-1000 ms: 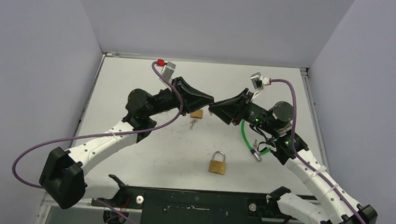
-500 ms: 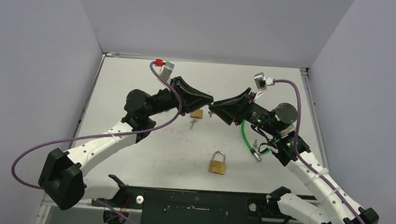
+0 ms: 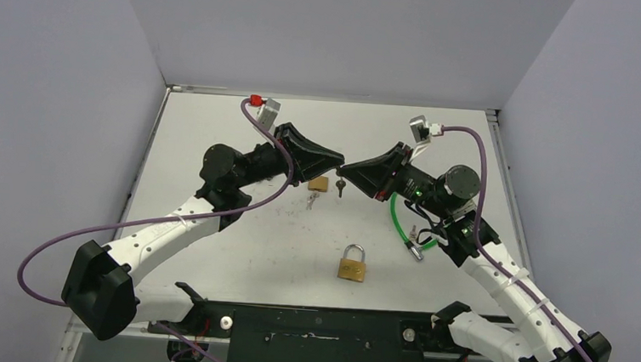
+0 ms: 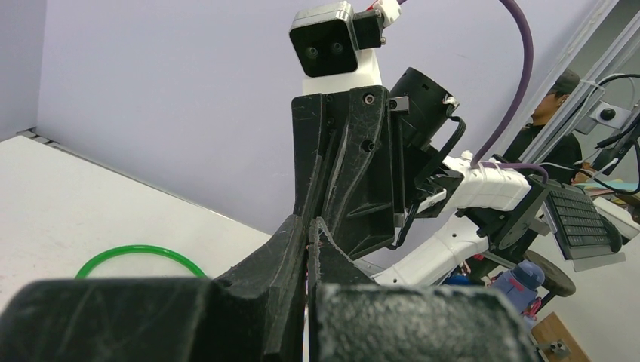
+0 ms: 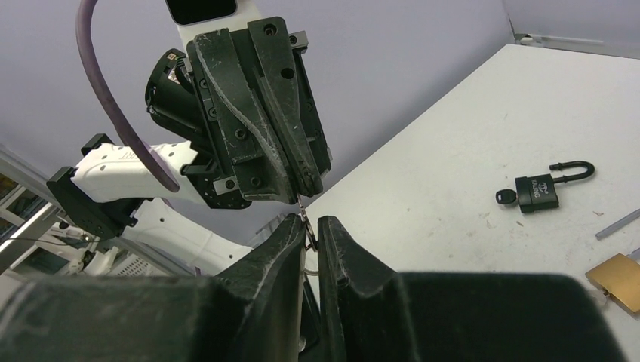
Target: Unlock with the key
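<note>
My left gripper and right gripper meet tip to tip above the middle of the table. A thin key ring sits between the right fingers, which stand a narrow gap apart, and its top reaches into the left gripper's shut tips. A dark key hangs below the meeting point. In the left wrist view my left gripper is pressed shut with only a sliver showing. A brass padlock with its shackle closed lies nearer the arm bases.
A second brass padlock lies under the left gripper and also shows in the right wrist view. A black padlock with a key in it lies on the table. A green cable loops by the right arm.
The right wrist has barely moved. The dark key now hangs in plain view below the two gripper tips. The padlocks have not moved.
</note>
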Motion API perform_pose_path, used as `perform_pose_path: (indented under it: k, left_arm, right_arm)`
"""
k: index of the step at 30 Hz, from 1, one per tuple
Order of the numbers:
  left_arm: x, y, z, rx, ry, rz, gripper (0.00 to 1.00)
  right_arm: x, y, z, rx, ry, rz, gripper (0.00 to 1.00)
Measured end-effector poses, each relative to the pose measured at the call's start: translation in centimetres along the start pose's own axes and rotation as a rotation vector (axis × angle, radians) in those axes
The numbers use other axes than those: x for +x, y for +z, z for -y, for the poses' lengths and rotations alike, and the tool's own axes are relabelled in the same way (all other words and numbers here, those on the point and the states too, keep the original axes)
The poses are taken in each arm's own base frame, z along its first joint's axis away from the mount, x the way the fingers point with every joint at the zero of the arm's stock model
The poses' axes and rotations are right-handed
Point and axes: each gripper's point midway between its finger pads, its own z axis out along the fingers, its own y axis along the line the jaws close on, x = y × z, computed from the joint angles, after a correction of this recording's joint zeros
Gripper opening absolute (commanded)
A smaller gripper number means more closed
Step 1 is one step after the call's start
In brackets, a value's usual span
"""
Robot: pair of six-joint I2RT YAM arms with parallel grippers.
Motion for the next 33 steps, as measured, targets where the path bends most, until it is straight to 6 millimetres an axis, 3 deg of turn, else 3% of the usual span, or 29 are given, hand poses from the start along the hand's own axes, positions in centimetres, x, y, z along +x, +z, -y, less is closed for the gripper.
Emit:
perform_pose_path:
  k: [8,11,13,19,22,25,26,29,30,33]
  left_arm:
    - [0.0,-0.1,-0.3,-0.01,-0.003,-0.001,0.0]
    - [0.0,-0.1,-0.3,-0.009,-0.004,-0.001,0.0]
    - [0.0,-0.1,-0.2,-0.009,-0.005,0.0,0.0]
    - [-0.3,-0.1,-0.2,-0.007,-0.024,0.001,0.0]
    - [-0.4,-0.2,-0.3,-0.011,-0.049,0.0,0.02]
    - [-0.5,-0.3,-0.4,-0.015,-0.064,0.001,0.32]
    - [-0.7,-0.3,-0.5,-0.02,-0.063,0.008,0.54]
    - [-1.8,-0.7,-1.5,-0.066,-0.046,0.049,0.87]
    - [-2.3,-0.9,-2.0,-0.099,-0.042,0.067,0.95]
    - [-3.7,-1.8,-3.4,-0.222,-0.013,0.124,0.97]
  right_arm:
    - [0.3,0.3,-0.2,-0.026,0.008,-0.016,0.1]
    - [0.3,0.3,-0.2,-0.03,0.006,-0.017,0.2]
    - [0.3,0.3,-0.2,-0.031,0.008,-0.018,0.21]
    - [0.3,0.3,-0.3,-0.032,0.01,-0.018,0.0]
    - [0.3,0.3,-0.3,-0.033,0.009,-0.017,0.0]
    - [0.3,0.3,-0.3,-0.033,0.009,-0.015,0.0]
    - [0.3,0.3,-0.2,-0.03,0.009,-0.016,0.0]
    - [0.3,0.3,0.3,-0.003,0.012,-0.013,0.0]
    - [0.4,0.3,0.6,0.013,0.013,-0.011,0.0]
    - [0.4,0.3,1.6,0.063,0.012,-0.005,0.0]
